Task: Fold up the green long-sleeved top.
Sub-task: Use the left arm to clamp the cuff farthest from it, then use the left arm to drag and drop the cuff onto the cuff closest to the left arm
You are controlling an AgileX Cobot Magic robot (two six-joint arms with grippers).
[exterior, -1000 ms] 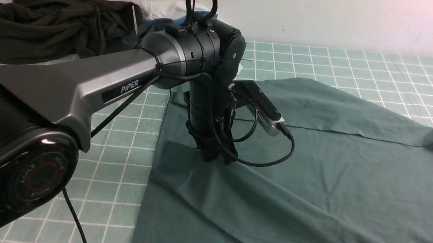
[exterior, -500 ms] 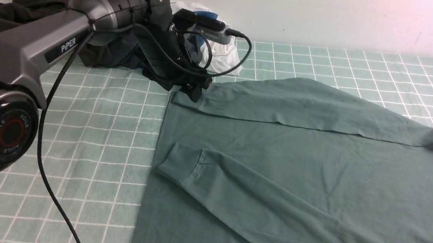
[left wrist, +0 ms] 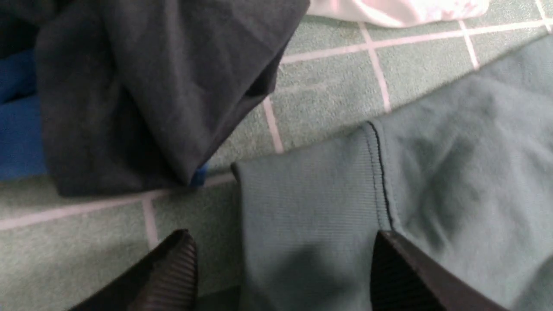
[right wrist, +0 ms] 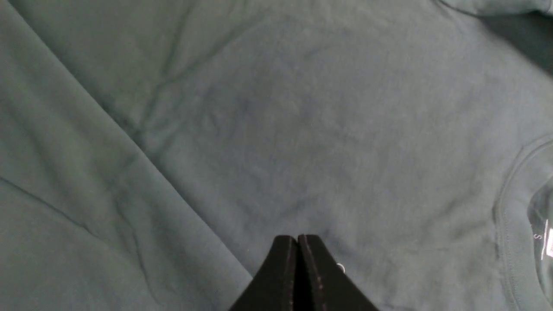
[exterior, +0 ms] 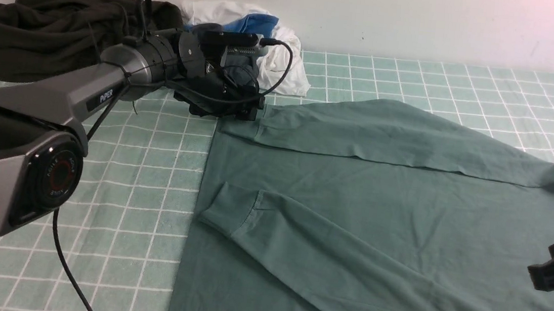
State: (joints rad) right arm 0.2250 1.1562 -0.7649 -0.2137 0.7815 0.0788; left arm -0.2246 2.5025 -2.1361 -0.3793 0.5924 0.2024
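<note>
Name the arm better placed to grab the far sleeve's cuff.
Left. The left claw is open over the cuff; the right claw is shut, over the chest of the top.

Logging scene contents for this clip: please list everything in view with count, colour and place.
green long-sleeved top: one, sage green, spread on the mat, sleeves laid over the body
dark garment: one, olive-black, heaped far left by the wall
slate-grey garment: one, dark grey with blue, beside the far cuff
white garment: one, white, crumpled at the wall
mat: one, green with white grid, under everything
left gripper: one, black, open, jaws astride the far sleeve cuff
right gripper: one, black, shut, over the top's chest
</note>
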